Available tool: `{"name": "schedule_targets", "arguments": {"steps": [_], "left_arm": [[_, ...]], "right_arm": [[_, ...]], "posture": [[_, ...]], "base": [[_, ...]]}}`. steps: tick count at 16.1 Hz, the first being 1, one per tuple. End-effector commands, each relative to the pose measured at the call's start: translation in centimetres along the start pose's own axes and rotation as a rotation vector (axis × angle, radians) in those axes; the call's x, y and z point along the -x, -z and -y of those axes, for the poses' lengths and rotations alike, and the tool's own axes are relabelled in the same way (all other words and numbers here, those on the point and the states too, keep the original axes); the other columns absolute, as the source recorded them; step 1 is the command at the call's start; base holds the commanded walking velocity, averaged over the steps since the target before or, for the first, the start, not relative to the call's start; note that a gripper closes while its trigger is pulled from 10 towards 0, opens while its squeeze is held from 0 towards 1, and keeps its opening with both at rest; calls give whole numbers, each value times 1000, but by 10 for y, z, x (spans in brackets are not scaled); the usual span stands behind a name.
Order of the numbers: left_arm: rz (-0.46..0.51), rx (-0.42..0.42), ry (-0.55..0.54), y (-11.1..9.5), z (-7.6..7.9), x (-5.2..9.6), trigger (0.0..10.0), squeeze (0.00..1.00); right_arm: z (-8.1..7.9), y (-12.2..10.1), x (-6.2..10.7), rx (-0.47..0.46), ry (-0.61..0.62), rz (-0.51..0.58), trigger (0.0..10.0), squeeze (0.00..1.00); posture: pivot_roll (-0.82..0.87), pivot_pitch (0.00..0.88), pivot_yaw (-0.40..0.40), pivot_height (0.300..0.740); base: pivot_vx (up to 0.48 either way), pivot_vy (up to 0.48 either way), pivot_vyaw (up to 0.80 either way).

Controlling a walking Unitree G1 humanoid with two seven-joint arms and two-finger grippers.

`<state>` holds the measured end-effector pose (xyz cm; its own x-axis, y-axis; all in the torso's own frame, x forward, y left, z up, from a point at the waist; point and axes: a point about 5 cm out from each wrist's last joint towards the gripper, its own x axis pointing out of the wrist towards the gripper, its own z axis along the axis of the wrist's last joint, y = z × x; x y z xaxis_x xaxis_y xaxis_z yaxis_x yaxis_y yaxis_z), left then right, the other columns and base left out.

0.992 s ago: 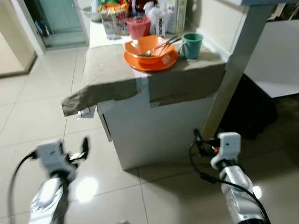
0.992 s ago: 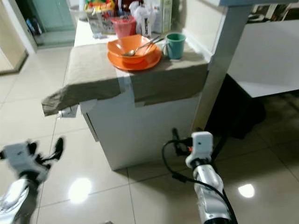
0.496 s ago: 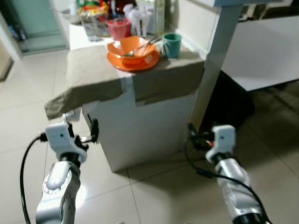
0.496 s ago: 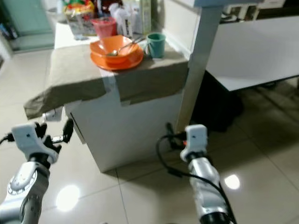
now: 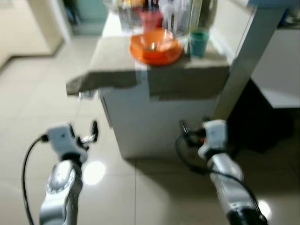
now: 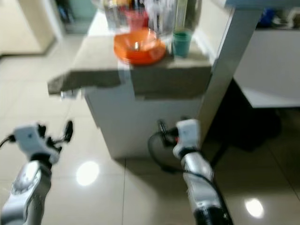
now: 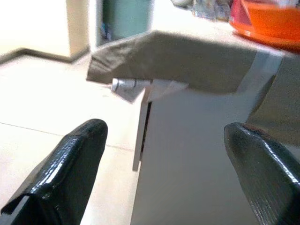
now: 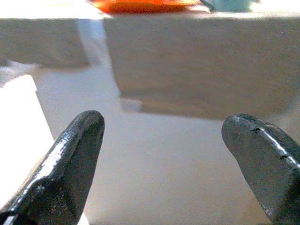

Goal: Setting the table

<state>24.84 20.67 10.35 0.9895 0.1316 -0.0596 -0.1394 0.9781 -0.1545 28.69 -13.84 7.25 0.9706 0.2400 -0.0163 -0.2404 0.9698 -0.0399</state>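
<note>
Both tools hang low in front of the white surface point(image 5: 154, 117), each with its fingers spread wide and nothing between them. The left tool point(image 7: 159, 173) is held out over the tiled floor point(image 5: 28, 93), its two black fingers point(image 7: 70, 164) framing the near corner of the surface; the right tool point(image 8: 164, 164) faces the white front panel straight on, close to it but not touching.

Above and ahead of both tools, a khaki cloth point(image 5: 117, 70) drapes over the surface's top, its edge sagging down past the corner just above the left tool. On that cloth, up and beyond the tools, stands an orange plate point(image 5: 157, 54) with an orange bowl point(image 5: 154, 40) in it. The head views are blurred, so what lies in the bowl cannot be told. A teal cup point(image 5: 198, 43) stands just beside the plate, on the side toward the right tool. Behind them, farther from the tools, a crowd of bottles and packets point(image 5: 159, 11) and a pinkish-red cup point(image 5: 149, 18) are near the back of the surface, too blurred to name singly.

A grey post point(image 5: 243, 65) rises just past the right tool's outer side.
</note>
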Motion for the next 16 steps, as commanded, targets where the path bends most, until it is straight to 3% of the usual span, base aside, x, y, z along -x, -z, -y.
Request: {"name": "schedule_targets", "arguments": {"steps": [1,3,8,13,16], "left_arm": [[-1,7,2,-1,5,-5,10000,0],[14,-9,12,-3,6,-7,10000,0],[29,-25,53,-6,13,-7,10000,0],[74,-49,89,-14,23,-9,10000,0],[98,-70,125,-17,31,-9,10000,0]], "right_arm": [[9,5,0,1,33,-39,10000,0],[10,5,0,4,36,-38,10000,0],[6,-3,-1,-30,24,19,10000,0],[2,-6,-5,-38,7,35,10000,0],[1,-22,-8,-1,8,114,10000,0]], "posture": [[-110,0,53,740],[-111,1,56,740],[-121,9,65,740],[-118,14,69,740],[-118,14,71,740]], "base": [[334,-341,0],[358,-133,0],[0,0,0],[440,0,0],[461,0,0]]}}
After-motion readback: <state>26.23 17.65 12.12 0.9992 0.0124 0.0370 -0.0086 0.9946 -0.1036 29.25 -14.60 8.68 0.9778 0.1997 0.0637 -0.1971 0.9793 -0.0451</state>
